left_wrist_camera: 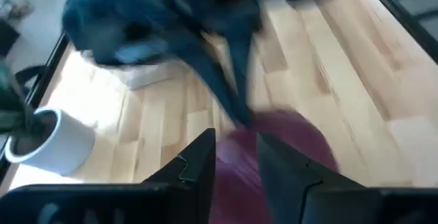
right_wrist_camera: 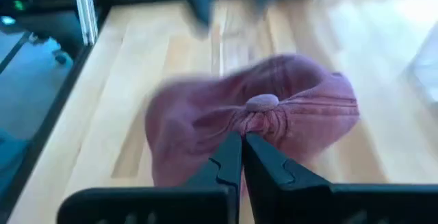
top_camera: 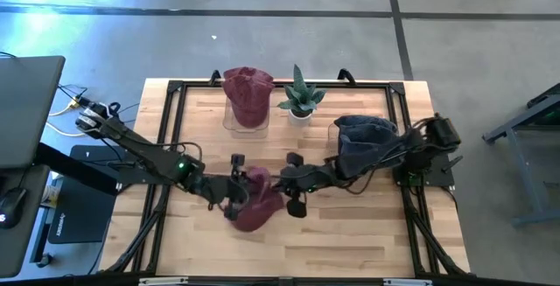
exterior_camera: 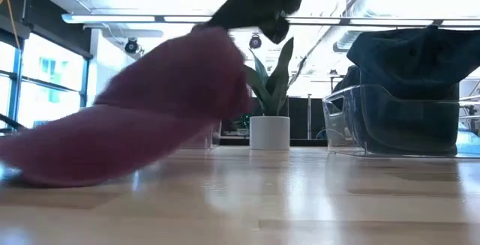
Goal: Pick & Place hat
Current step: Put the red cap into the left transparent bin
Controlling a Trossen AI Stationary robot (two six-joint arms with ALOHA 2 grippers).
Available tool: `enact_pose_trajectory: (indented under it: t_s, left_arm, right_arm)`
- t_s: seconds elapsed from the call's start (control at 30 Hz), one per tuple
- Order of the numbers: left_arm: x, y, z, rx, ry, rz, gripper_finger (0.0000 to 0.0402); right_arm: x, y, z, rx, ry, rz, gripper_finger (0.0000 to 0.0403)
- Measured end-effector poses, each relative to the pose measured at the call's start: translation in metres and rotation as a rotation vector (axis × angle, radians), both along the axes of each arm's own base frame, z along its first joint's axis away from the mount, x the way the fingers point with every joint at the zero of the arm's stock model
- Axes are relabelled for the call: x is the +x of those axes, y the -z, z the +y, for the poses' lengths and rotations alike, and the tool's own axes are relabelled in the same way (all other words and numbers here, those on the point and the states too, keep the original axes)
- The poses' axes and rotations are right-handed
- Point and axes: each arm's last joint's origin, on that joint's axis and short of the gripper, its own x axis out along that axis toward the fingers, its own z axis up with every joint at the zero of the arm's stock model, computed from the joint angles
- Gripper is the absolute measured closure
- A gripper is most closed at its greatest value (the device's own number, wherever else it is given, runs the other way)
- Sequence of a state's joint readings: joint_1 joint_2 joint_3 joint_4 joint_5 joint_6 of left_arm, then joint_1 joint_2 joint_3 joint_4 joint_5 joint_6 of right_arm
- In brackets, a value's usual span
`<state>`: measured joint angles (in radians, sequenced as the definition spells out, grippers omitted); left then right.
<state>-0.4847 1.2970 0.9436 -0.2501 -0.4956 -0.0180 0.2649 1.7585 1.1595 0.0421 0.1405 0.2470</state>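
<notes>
A maroon hat [top_camera: 256, 203] lies near the middle of the table, between my two grippers. My right gripper [right_wrist_camera: 241, 136] comes from the table's right side and is shut on the hat's crown. My left gripper [left_wrist_camera: 236, 142] is at the hat's left edge [top_camera: 234, 191]. Its fingers stand apart, and maroon cloth shows in the gap and beyond it. In the low view the hat [exterior_camera: 150, 118] is tilted, its right end raised. My right gripper pinches a bunch of crown cloth [right_wrist_camera: 254, 122] between its two fingers, just beside the hat's top button [right_wrist_camera: 262, 103]. It slants down from the table's right side. The crown is raised and the hat's lower left end [exterior_camera: 45, 166] rests on the table. Whether my left gripper touches the hat, I cannot tell.
A second maroon hat [top_camera: 248, 94] sits on a clear stand at the far edge, with a small potted plant [top_camera: 300, 102] beside it. A dark blue hat [top_camera: 363, 142] fills a clear container at the right. Bare wood lies toward the near edge.
</notes>
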Motion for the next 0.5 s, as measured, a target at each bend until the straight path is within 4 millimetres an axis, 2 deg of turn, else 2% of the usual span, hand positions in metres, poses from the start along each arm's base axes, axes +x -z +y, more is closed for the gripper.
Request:
enact_pose_trajectory:
  t_s: [0.13, 0.3, 0.4, 0.5]
  left_arm:
    - [-0.004, -0.002, -0.009, 0.042, 0.080, -0.014, 0.0309]
    - [0.004, 0.002, -0.011, 0.142, 0.179, -0.026, 0.0309]
    - [0.015, 0.000, -0.013, 0.162, 0.301, -0.085, 0.0292]
    - [0.018, -0.002, -0.011, 0.196, 0.403, -0.113, 0.0259]
  right_arm:
    - [-0.010, -0.021, -0.003, -0.017, 0.002, -0.031, 0.0397]
    - [-0.014, -0.026, 0.000, -0.057, -0.118, -0.036, 0.0397]
    - [-0.015, -0.025, 0.003, -0.061, -0.188, -0.024, 0.0400]
    - [-0.017, -0.024, 0.007, -0.085, -0.273, -0.021, 0.0399]
